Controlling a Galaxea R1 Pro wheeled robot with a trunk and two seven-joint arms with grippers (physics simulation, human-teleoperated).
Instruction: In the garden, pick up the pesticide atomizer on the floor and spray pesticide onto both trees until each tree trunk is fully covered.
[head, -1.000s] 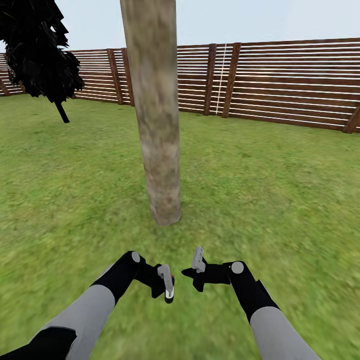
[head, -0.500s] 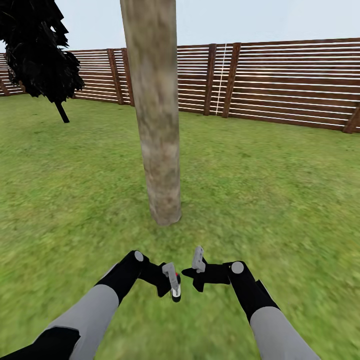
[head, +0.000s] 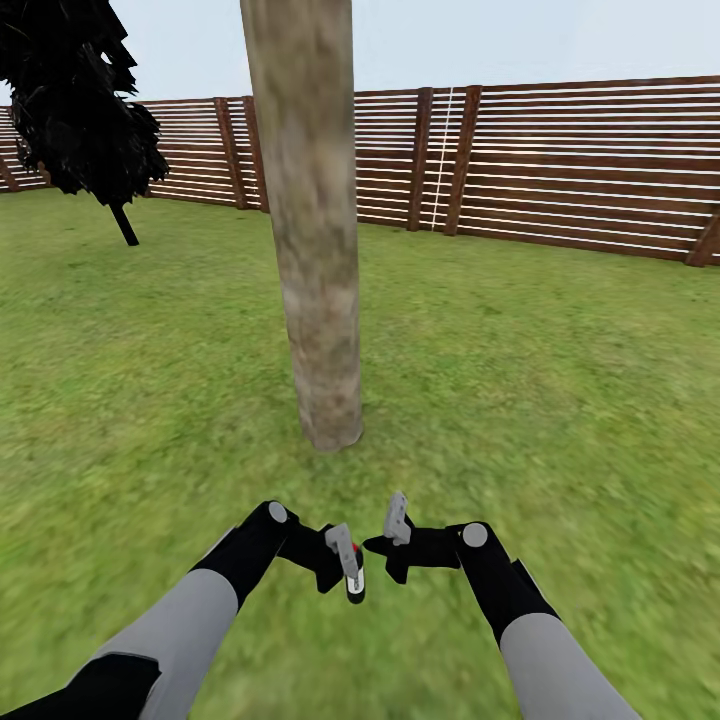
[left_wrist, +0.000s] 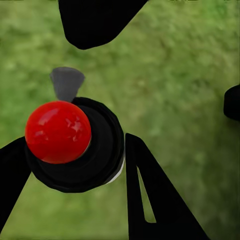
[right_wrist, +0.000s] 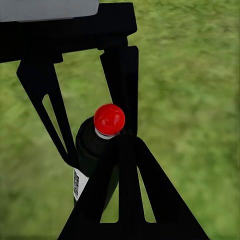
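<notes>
Black, red-capped atomizer (left_wrist: 75, 145) sits clamped in left pincer (head: 350, 570); right pincer's (head: 395, 530) closed.

We see both grey-sleeved, black-jointed arms entering from the lower corners of the head view, forearms angled inward toward lower centre. The left black two-finger gripper (head: 349, 572) points down, its fingers (left_wrist: 150, 200) closed against the black-bodied, red-capped atomizer bottle (left_wrist: 75, 145). The right black two-finger gripper (head: 392, 530) sits just right of it, near but apart, fingers closed and holding nothing, both dark fingers (right_wrist: 125, 200) crossing the lower part of its wrist view.
</notes>
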